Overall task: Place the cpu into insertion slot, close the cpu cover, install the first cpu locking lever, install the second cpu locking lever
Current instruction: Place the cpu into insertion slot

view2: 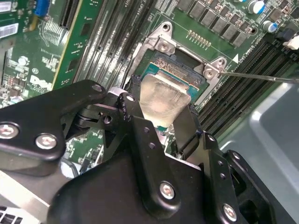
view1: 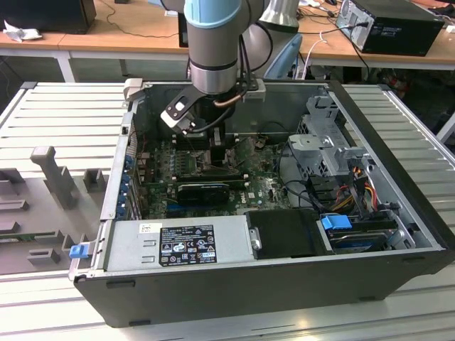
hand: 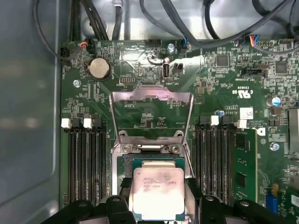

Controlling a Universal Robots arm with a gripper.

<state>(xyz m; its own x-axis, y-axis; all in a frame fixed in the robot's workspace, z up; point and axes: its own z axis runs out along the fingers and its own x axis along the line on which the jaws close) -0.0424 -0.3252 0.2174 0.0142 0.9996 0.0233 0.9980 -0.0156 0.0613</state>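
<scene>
- so, what does the claw (hand: 156, 198) have?
- the chip (hand: 156, 186). its black fingers (view2: 138, 121) press on two opposite edges of the chip, so the claw is closed on it. the chip's silver face is up, with a green border around it.
- and where does the chip sit?
- right at the socket (view2: 173, 63), just above the dark frame.
- the cover (hand: 149, 95)?
- it stands swung open on its hinge, tipped back from the socket. the green board shows through its square window.
- anything else close by?
- a thin metal rod (view2: 261, 77) runs out from beside a corner screw of the socket's bracket. rows of black memory slots (hand: 84, 158) flank the socket on two sides. a round coin battery (hand: 99, 69) sits on the board beyond the open cover.
- and further out?
- in the exterior view the arm (view1: 213, 42) reaches down into an open computer case (view1: 249, 291), which lies on a ribbed grey table (view1: 64, 114). a long black card (view1: 202, 190) lies on the board just in front of the claw. a grey power supply box (view1: 178, 241) sits along the case's near wall.
</scene>
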